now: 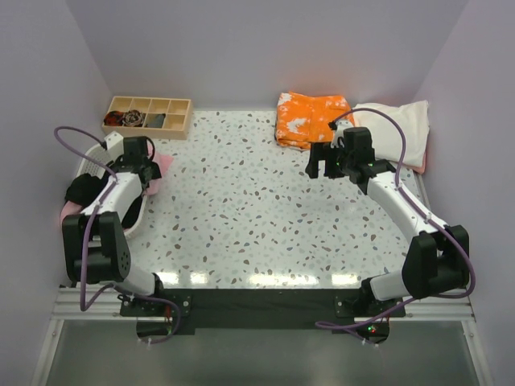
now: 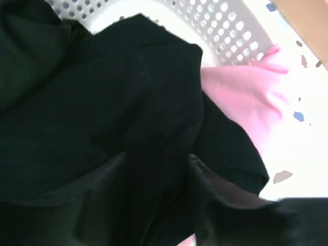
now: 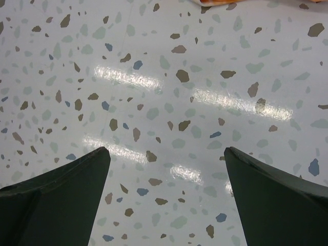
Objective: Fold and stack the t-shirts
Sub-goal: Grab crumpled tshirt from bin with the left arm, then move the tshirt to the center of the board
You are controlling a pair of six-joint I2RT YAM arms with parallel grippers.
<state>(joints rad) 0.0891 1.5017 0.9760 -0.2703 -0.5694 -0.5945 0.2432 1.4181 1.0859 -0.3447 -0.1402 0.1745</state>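
Inside white basket (image 2: 215, 25), straddling fold of black t-shirt (image 2: 102, 102) with left gripper (image 2: 154, 169), presumably to lift it out; dark on dark, so cannot tell if pinched; parked right gripper (image 3: 166, 169) wide open over table (image 1: 241, 209), clear of folded orange t-shirt (image 1: 310, 119).

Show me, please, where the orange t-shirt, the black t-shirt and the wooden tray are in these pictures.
orange t-shirt (image 1: 310, 119), top view, middle of the folded cloth.
black t-shirt (image 2: 102, 102), left wrist view, its broad upper fold.
wooden tray (image 1: 179, 111), top view, its right-hand compartment.
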